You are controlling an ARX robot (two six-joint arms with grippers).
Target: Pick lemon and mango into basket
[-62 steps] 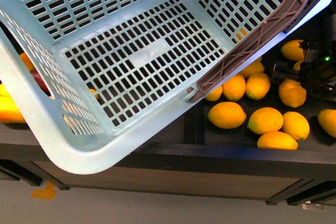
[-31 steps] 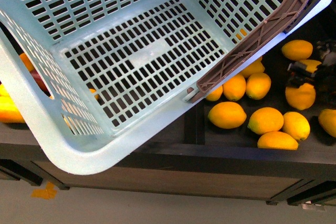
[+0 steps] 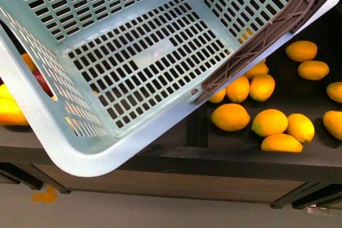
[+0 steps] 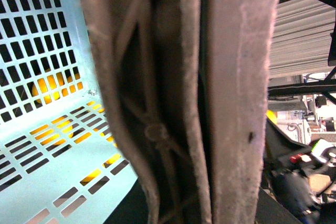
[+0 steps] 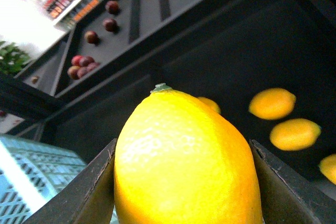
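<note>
The light blue-green basket (image 3: 133, 62) hangs tilted and fills the upper left of the front view, its slotted floor bare. Its brown handle (image 3: 262, 41) runs down the right side. That handle (image 4: 220, 98) fills the left wrist view up close, with my left gripper shut on it and the fingers hidden. In the right wrist view my right gripper (image 5: 182, 148) is shut on a plump yellow lemon (image 5: 184, 171), held between the dark fingers (image 5: 89, 187). A red and orange fruit (image 3: 41, 83) shows behind the basket's left wall; I cannot tell whether it is the mango.
Several loose lemons (image 3: 231, 117) lie on the dark shelf (image 3: 240, 158) at the right, below the basket's handle. More lemons (image 5: 272, 103) and dark red fruits (image 5: 84, 66) lie on shelves in the right wrist view. A yellow fruit (image 3: 10, 111) sits at the far left.
My right gripper has lifted a lemon off the right end of the shelf and left the front view. The basket has barely moved.
</note>
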